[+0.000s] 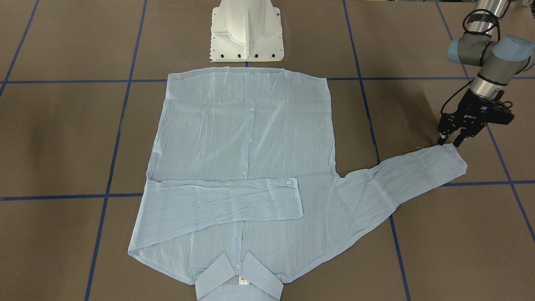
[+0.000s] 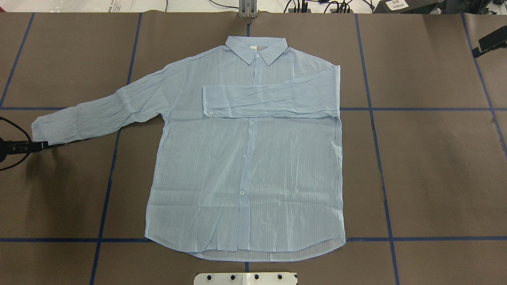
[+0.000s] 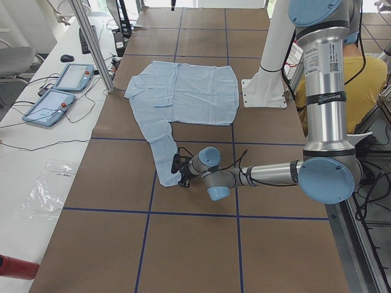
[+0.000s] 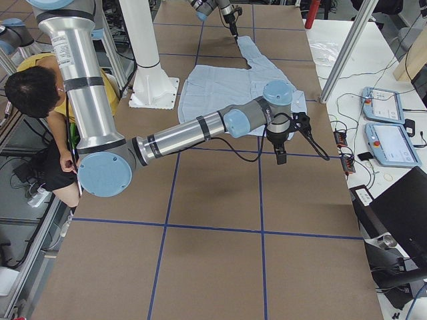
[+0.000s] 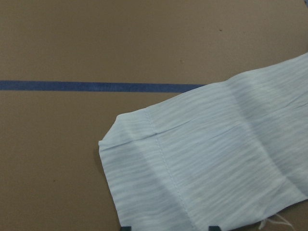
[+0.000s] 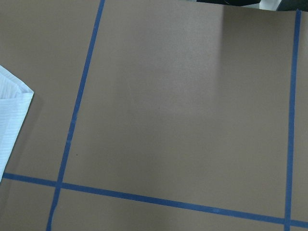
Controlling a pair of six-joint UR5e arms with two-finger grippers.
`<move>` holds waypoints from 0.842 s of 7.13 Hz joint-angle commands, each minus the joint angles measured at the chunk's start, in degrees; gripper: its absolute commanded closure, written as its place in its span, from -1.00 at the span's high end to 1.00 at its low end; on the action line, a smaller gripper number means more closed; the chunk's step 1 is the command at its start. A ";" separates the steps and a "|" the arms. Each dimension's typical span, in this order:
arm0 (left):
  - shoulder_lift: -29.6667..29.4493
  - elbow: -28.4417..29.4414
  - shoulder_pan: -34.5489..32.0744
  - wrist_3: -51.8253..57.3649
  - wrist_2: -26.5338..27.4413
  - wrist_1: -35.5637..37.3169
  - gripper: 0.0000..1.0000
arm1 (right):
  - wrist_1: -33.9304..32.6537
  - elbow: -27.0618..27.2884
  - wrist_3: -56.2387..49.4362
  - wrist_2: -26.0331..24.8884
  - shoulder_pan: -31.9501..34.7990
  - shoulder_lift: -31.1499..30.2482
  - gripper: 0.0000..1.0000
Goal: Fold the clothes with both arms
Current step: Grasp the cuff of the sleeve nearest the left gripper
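Shirt (image 2: 277,178): sheer, wrinkled (fine stripes), flat.

Front-facing: your camera sits across the table (image 1: 62,125) and looks steeply down, with the white pedestal (image 1: 246,31) at the top of the frame. Overhead: it is mounted above the table by that pedestal and looks forward and down. Both views cover the whole shirt (image 2: 245,158), with the collar end flipped between them. Your side cameras sit high at opposite table ends, wide, looking along it. The left wrist camera is close above the cuff (image 5: 139,144). The right wrist camera sees mostly table and one shirt corner.
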 commanded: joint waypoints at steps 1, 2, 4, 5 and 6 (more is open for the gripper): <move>0.00 0.09 0.02 0.09 0.16 0.03 -0.65 | 0.01 0.04 0.07 0.07 0.00 -0.05 1.00; 0.09 0.09 0.02 0.27 0.16 0.03 -1.00 | 0.10 0.04 0.07 0.07 0.00 -0.05 1.00; 1.14 -1.05 -0.93 5.95 -0.89 0.12 -1.00 | 0.01 0.21 0.07 0.07 0.00 -0.31 1.00; 2.01 -3.32 -1.29 7.37 -3.07 0.47 -1.00 | 0.01 0.39 0.15 0.16 0.00 -0.32 1.00; 1.50 -6.65 -4.95 8.00 -4.75 0.39 -1.00 | 0.01 0.48 0.24 0.16 0.00 -0.40 1.00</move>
